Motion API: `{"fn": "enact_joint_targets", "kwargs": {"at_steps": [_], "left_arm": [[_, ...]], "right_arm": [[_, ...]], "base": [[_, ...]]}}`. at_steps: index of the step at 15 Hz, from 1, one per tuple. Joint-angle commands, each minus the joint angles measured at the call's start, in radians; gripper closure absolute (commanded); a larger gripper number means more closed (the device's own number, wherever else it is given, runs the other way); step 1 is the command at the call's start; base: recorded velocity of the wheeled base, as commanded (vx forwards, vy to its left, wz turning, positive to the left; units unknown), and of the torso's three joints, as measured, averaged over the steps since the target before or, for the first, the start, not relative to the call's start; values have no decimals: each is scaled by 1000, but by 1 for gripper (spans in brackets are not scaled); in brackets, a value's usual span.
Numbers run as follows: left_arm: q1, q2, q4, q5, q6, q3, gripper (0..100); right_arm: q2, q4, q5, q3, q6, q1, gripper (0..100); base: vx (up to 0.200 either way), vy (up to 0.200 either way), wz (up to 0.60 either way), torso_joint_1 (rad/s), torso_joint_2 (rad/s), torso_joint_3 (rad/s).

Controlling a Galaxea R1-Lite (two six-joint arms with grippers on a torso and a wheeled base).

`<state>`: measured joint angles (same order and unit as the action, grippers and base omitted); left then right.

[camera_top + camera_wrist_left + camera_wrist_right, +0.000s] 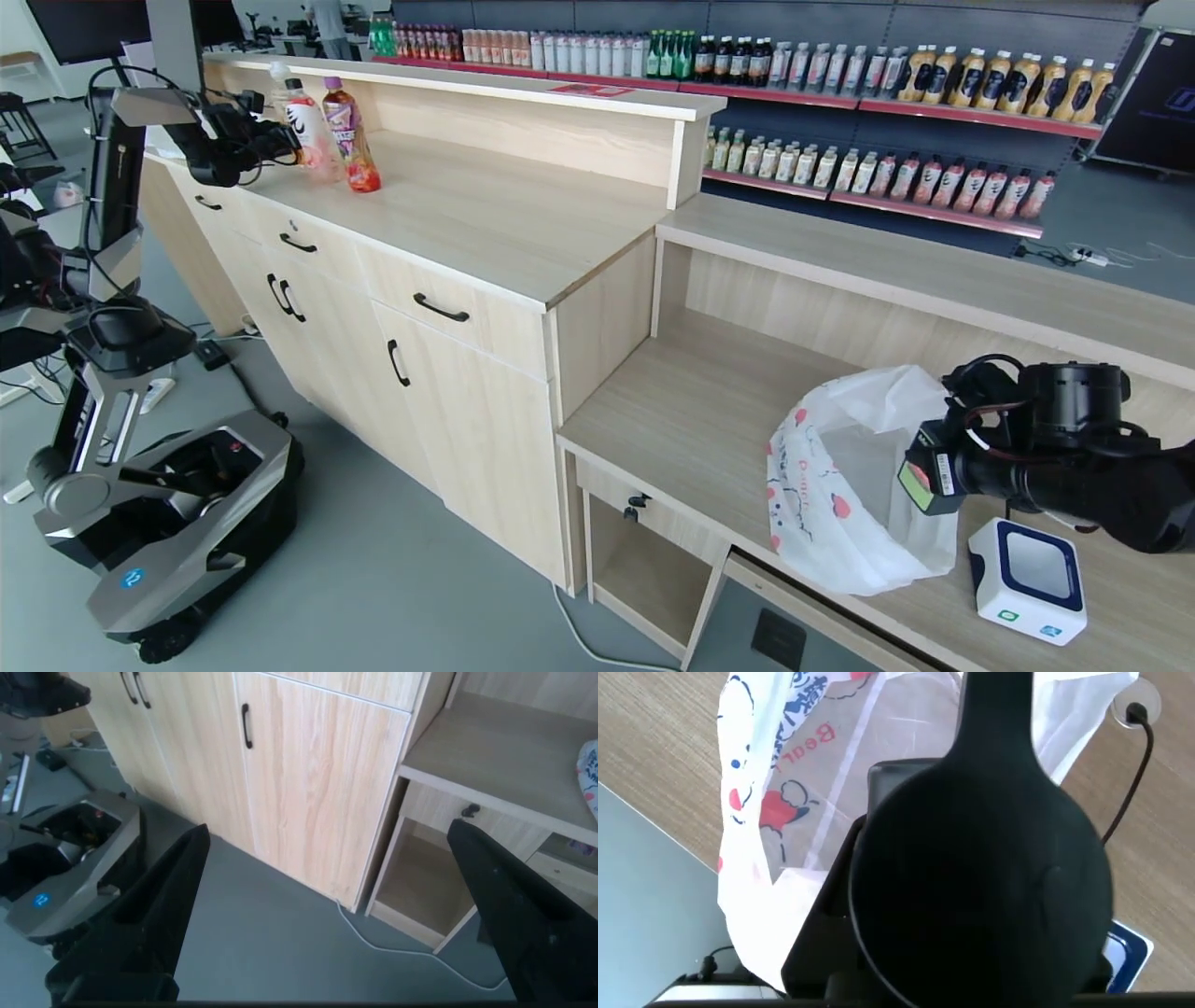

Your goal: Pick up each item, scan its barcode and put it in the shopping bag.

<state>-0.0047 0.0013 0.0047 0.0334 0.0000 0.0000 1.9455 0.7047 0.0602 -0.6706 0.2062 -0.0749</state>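
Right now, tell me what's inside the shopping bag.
The shopping bag gapes open, and its visible inside looks empty. The right hand holds a barcoded item before its mouth, hiding the far side; the bottom is out of sight.

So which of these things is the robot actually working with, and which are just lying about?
For the job: shopping bag, white scanner, barcoded item by the bag. Probably next: white-capped bottle and purple-capped bottle on the upper counter.

Just around: drink shelves, cabinet doors.
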Motion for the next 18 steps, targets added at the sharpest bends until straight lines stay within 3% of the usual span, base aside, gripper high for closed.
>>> {"fn": "enact_joint_targets", "kwargs": {"at_steps": [1,6,10,18], "left_arm": [[0,0,0,0,0,0,0],[0,0,0,0,0,0,0],[0,0,0,0,0,0,0],[2,0,0,0,2,0,0]], "right_arm": [[75,32,3,-14,1,10,100],[173,122,4,-6,36,17,100],[245,242,95,-4,38,40,100],[332,292,171,-38,65,49,100]], "base": [[0,0,0,0,0,0],[0,0,0,0,0,0],[0,0,0,0,0,0],[0,0,0,0,0,0]]}}
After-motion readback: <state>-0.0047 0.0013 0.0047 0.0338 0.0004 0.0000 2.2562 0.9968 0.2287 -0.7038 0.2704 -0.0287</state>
